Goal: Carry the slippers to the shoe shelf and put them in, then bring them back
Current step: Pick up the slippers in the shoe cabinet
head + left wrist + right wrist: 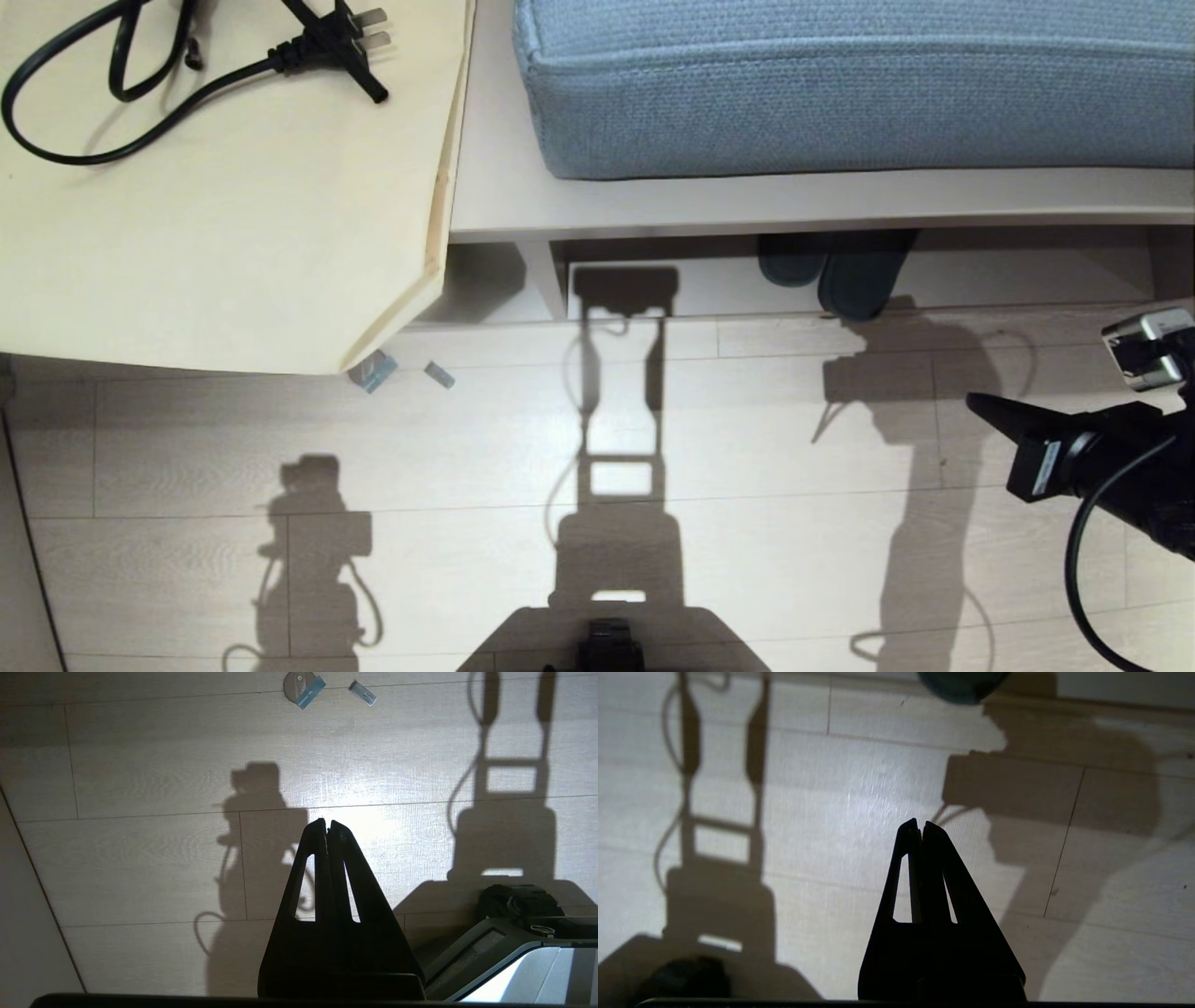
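jaws empty, slippers in a cubby

both jaws are closed on nothing: right gripper (980,406) well above the floor (747,560), left gripper (327,823) hanging apart. the slippers (840,271) sit in a low opening under a cushioned bench (840,201). carrying seems not begun. a pale surface (233,233) bears a black cord (187,65).

Dark blue-grey fabric slippers (840,271) lie side by side in the far, low open shelf (1027,280), under the blue woven cushion (840,84); pale wooden desk (233,233) to the left.
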